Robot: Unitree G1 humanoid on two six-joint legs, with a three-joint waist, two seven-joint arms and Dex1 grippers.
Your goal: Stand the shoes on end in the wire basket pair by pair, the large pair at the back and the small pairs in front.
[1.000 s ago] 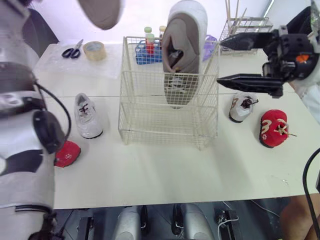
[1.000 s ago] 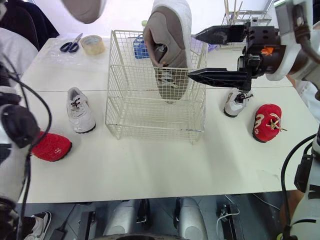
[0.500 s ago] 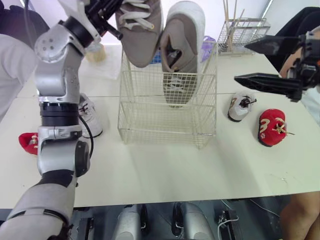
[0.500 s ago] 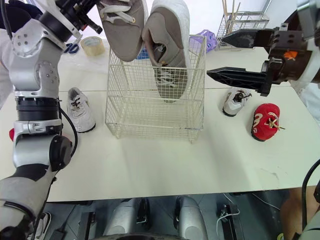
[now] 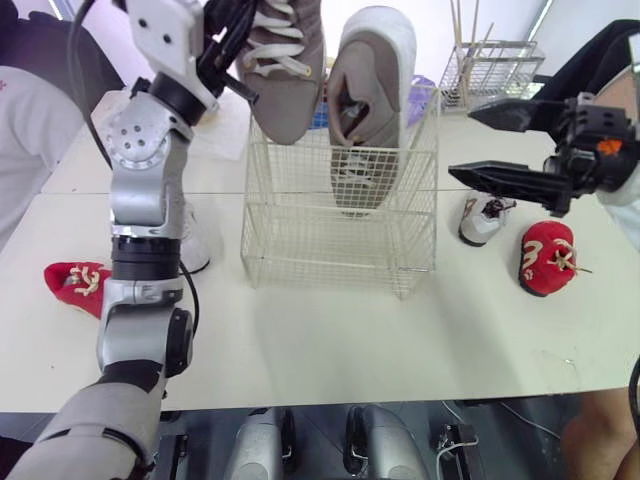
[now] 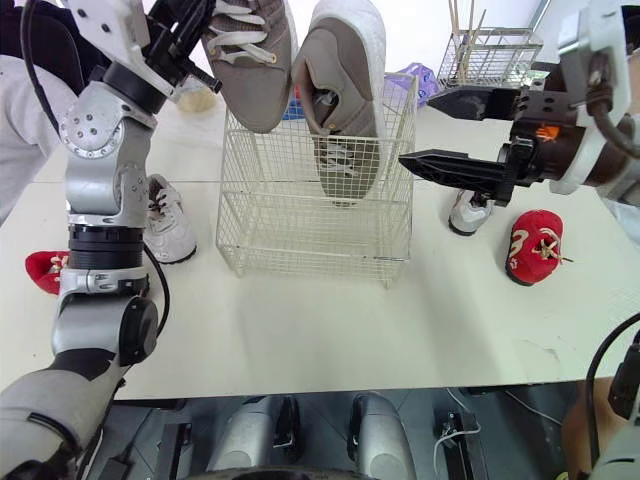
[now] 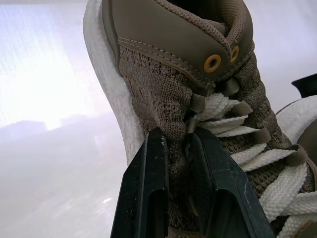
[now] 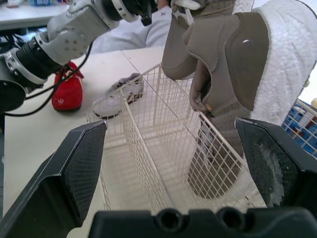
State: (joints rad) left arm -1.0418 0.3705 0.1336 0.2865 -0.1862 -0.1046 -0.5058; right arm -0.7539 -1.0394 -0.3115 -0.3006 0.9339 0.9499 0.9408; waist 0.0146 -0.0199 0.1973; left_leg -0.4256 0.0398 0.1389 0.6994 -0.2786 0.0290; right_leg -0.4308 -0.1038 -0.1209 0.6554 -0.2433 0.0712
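Over the eleven o'clock corner of the wire basket [image 5: 340,240] the left pincer [image 7: 176,139] clenches a large shoe [image 5: 285,60] by its laced edge, beside its mate [image 5: 368,100] standing inside. Lower it straight, toe first, clearing the rim; the right pincer [image 5: 462,143] gapes empty at three o'clock.

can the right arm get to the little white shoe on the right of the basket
Probably yes. The right claw is open and empty, close by the small white shoe, which lies between the wire basket and a red shoe, nothing covering it.
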